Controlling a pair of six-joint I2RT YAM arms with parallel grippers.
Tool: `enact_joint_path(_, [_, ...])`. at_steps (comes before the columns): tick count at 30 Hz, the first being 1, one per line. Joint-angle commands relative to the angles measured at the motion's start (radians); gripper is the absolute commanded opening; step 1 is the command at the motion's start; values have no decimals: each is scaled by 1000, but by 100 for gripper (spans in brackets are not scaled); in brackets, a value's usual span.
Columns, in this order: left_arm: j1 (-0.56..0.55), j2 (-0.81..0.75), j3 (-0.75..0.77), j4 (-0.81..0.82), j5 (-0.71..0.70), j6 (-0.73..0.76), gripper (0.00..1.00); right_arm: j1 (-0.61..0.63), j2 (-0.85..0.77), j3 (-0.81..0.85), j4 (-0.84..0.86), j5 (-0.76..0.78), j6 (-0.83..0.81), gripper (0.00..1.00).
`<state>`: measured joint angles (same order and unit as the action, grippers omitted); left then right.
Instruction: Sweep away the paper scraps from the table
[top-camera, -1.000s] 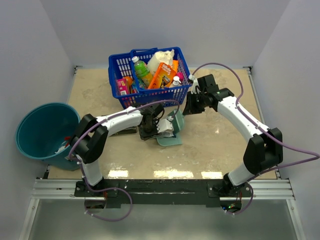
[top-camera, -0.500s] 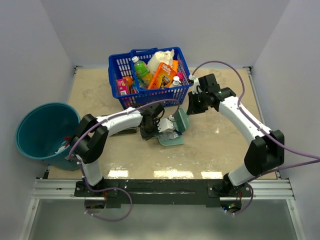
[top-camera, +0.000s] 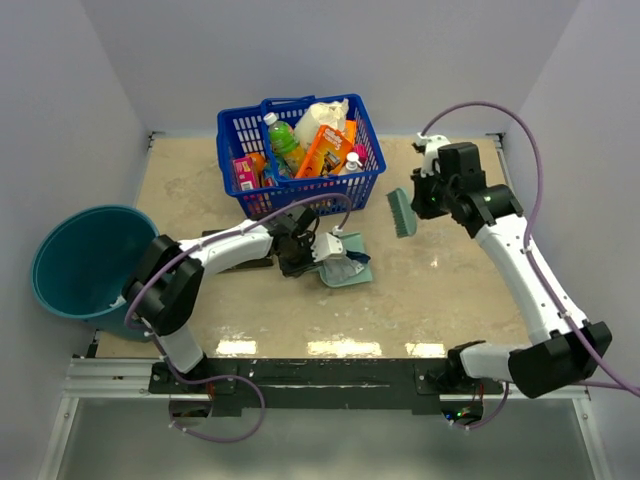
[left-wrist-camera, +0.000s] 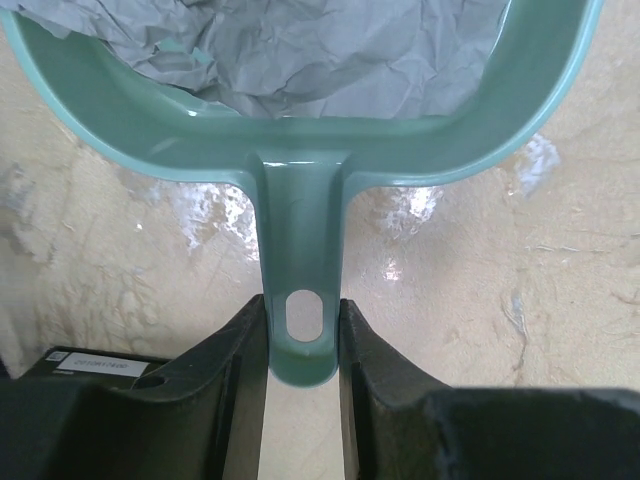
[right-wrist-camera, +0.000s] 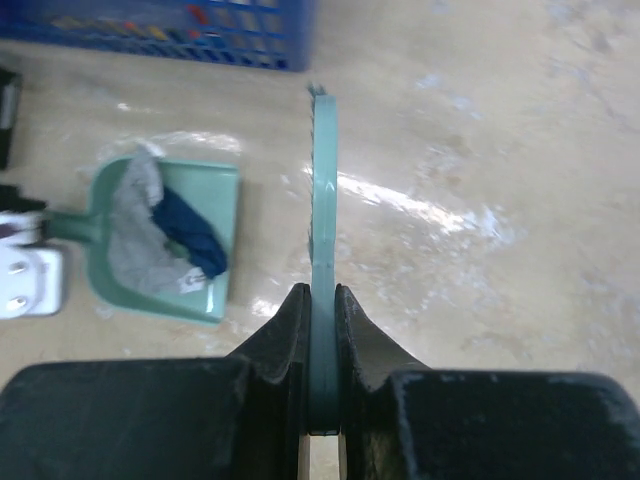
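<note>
- Left pincer (left-wrist-camera: 303, 335) presses its two black fingers against both sides of the slim handle of a mint-green plastic dustpan (left-wrist-camera: 300, 150). The jaws are narrowed to the handle's width, right at the hanging hole.
- Crumpled paper scraps (right-wrist-camera: 150, 230), a grey wad and a dark blue one, lie inside the dustpan's tray, with a small white piece near the tray's lip.
- The dustpan rests flat on the beige, mottled stone-like tabletop (top-camera: 440, 290), just in front of a blue plastic mesh basket (top-camera: 310, 195) packed with bottles and packets.
- Right pincer (right-wrist-camera: 320, 300) is almost fully closed on the thin handle of a mint-green brush (right-wrist-camera: 322, 200), which its wrist camera sees edge-on.
- The brush is held to the right of the basket, well apart from the dustpan.
- A round teal bucket (top-camera: 60, 270) stands off the tabletop's left edge, near the left arm's elbow.
</note>
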<state>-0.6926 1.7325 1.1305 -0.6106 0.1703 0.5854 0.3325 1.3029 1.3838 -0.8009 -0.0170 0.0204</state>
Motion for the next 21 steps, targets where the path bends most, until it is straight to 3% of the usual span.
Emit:
enact_joint_path(1, [2, -68, 37, 39, 72, 20, 0, -95, 21, -60, -38, 98, 35, 0])
enact_joint_path(10, [11, -206, 112, -115, 58, 143, 0, -116, 25, -129, 63, 75, 92, 0])
enact_joint_path(17, [90, -297, 239, -313, 166, 122, 0, -125, 59, -149, 88, 34, 104, 0])
enact_joint_path(21, [136, -362, 296, -365, 132, 100, 0, -130, 76, -167, 114, 23, 102, 0])
